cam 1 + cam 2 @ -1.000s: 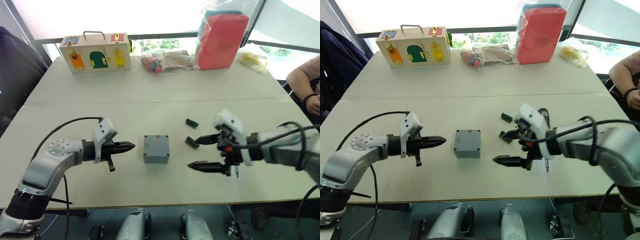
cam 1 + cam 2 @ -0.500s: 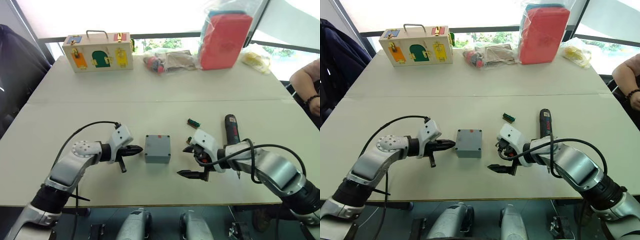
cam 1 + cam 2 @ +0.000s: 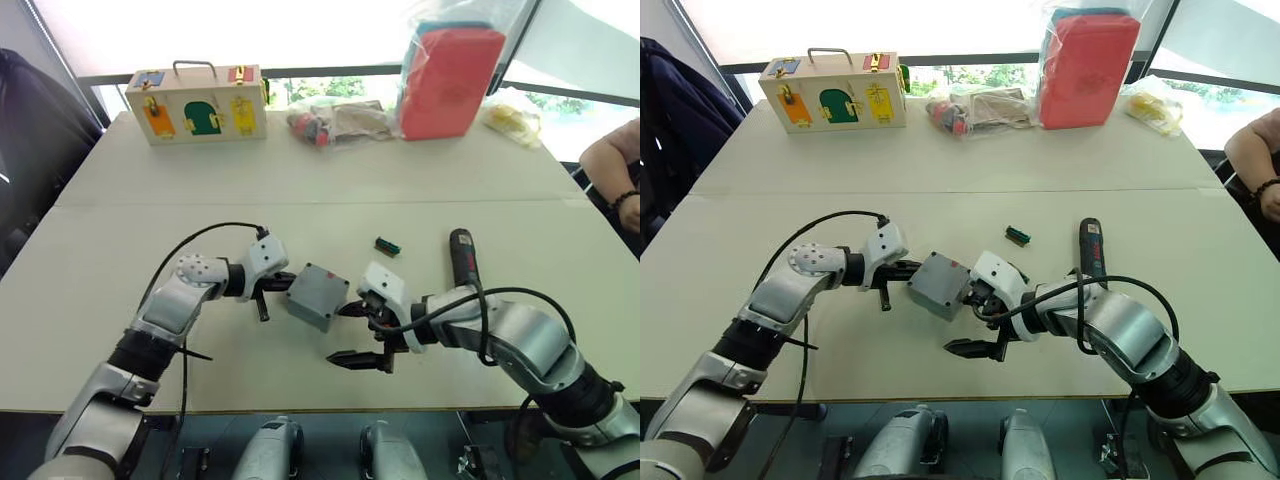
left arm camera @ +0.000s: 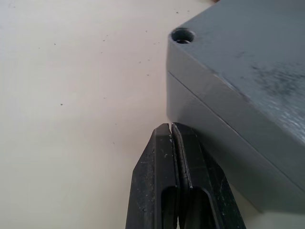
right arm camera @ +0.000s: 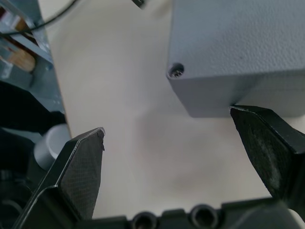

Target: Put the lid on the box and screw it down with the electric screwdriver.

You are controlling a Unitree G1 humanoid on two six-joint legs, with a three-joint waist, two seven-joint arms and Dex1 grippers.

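The grey box [image 3: 318,297] lies askew at the table's front middle, with the lid [image 4: 248,57] sitting on top; a seam and a corner screw hole [image 5: 177,71] show. My left gripper [image 3: 283,284] is shut, its tip [image 4: 170,129] against the box's left side. My right gripper [image 3: 346,335] is open on the box's right, with its upper finger [image 5: 267,143] touching the box's lower edge and the other finger [image 5: 81,167] apart from it. The electric screwdriver [image 3: 462,257] lies on the table to the right, behind my right forearm.
A small green block [image 3: 387,246] lies behind the box on the right. At the table's far edge stand a wooden case with coloured doors [image 3: 196,102], plastic bags [image 3: 335,120] and a red package [image 3: 445,80]. A person's arm [image 3: 612,170] is at the right edge.
Both grippers have closed in on the box. The left gripper pushed its left side and the box turned askew. The right gripper slid left up to it.
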